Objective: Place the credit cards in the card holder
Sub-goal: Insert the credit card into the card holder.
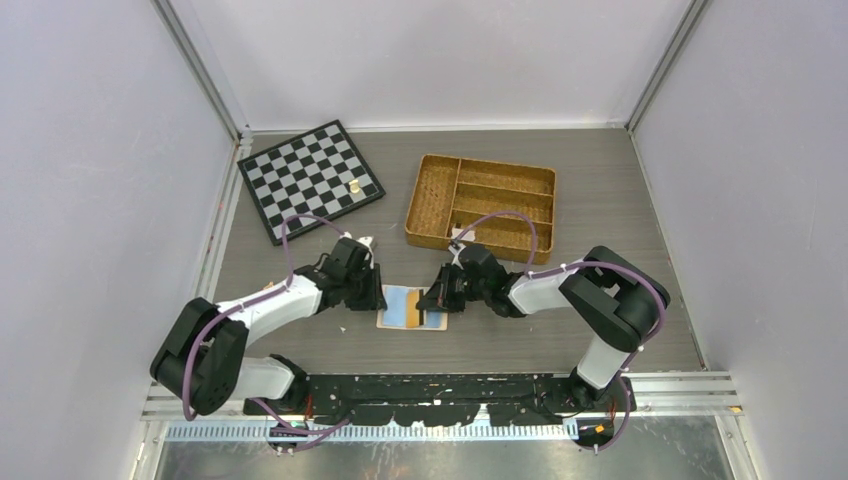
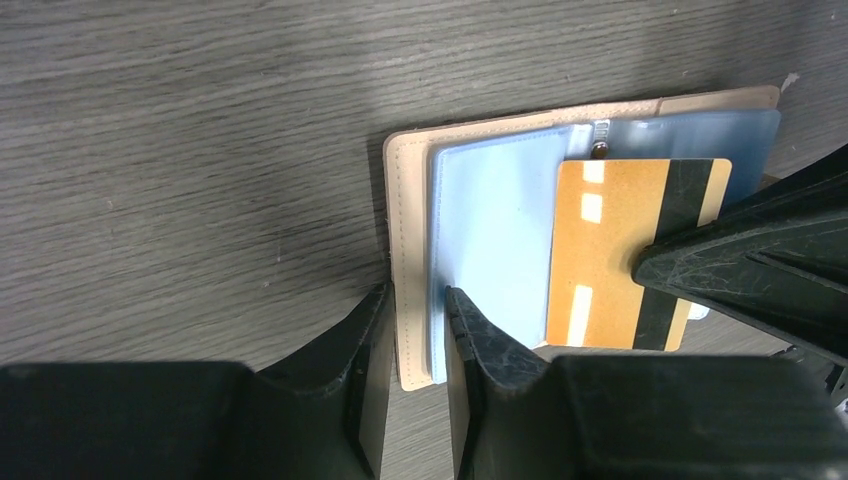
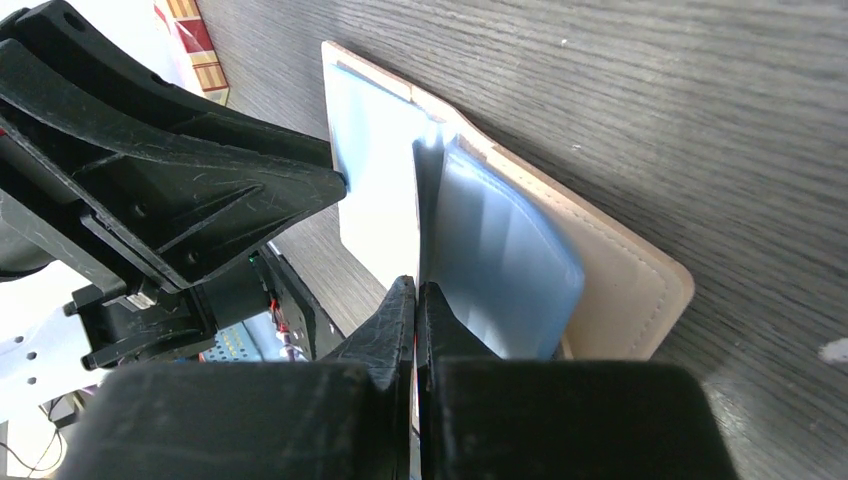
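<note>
The card holder point(image 2: 408, 200) lies open and flat on the table point(image 1: 520, 340), near and about midway between the two arms, with its pale blue sleeves point(image 2: 495, 230) facing up. The left gripper point(image 2: 418, 298) comes at its left edge with jaws a narrow gap apart; one finger is outside the beige border and the other over a sleeve, and I cannot tell whether they pinch anything. The right gripper point(image 3: 415, 292) reaches in from the right, its jaws closed on an orange card point(image 2: 600, 250) with a black stripe. This card lies over the holder's right half, and the gripper hides part of its right end. In the right wrist view the card is edge-on and hard to make out. A bluish sheet beyond it could be a sleeve or another card. A red-brown packet point(image 3: 195, 45) is cut off at that view's edge. Farther back are a chessboard point(image 1: 310, 180) on the left, bearing one small pale piece point(image 1: 354, 186), and a wicker tray point(image 1: 490, 162) on the right.
</note>
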### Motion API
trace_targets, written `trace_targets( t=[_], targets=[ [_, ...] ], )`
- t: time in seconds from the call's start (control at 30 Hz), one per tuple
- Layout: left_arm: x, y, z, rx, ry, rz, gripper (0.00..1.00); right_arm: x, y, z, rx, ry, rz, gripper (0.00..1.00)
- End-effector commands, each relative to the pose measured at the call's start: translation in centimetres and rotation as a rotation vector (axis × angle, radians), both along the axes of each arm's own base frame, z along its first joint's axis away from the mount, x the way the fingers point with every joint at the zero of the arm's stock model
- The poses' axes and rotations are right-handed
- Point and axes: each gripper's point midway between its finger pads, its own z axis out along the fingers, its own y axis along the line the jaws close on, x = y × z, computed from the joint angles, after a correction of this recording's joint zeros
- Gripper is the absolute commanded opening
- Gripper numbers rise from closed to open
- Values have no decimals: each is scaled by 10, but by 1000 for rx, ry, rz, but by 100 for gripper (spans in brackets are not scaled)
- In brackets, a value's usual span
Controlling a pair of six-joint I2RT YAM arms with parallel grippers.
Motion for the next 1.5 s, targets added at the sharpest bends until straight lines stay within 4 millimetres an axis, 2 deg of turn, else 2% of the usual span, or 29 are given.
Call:
trace_targets(
  t=[0.0, 0.3, 0.53, 1.1, 1.3, 1.47],
  targets=[
    [-4, 11, -15, 64, 31, 0, 26, 15, 7, 6, 16, -63, -24, 1],
    [-5, 11, -15, 62, 37, -1, 21, 17, 3, -6, 4, -48, -67, 0],
    [-6, 11, -16, 64, 42, -1, 17, 15, -9, -12, -21, -39, -115, 1],
    [-11, 2, -13, 8, 53, -28, 12, 10, -1, -28, -35, -12, -116, 1],
    [-13, -3, -10, -33, 48, -33, 11, 6, 7, -30, -35, -1, -96, 10],
    [-13, -1, -9, -25, 43, -21, 11, 8, -2, -27, -91, -18, -116, 22]
  ],
)
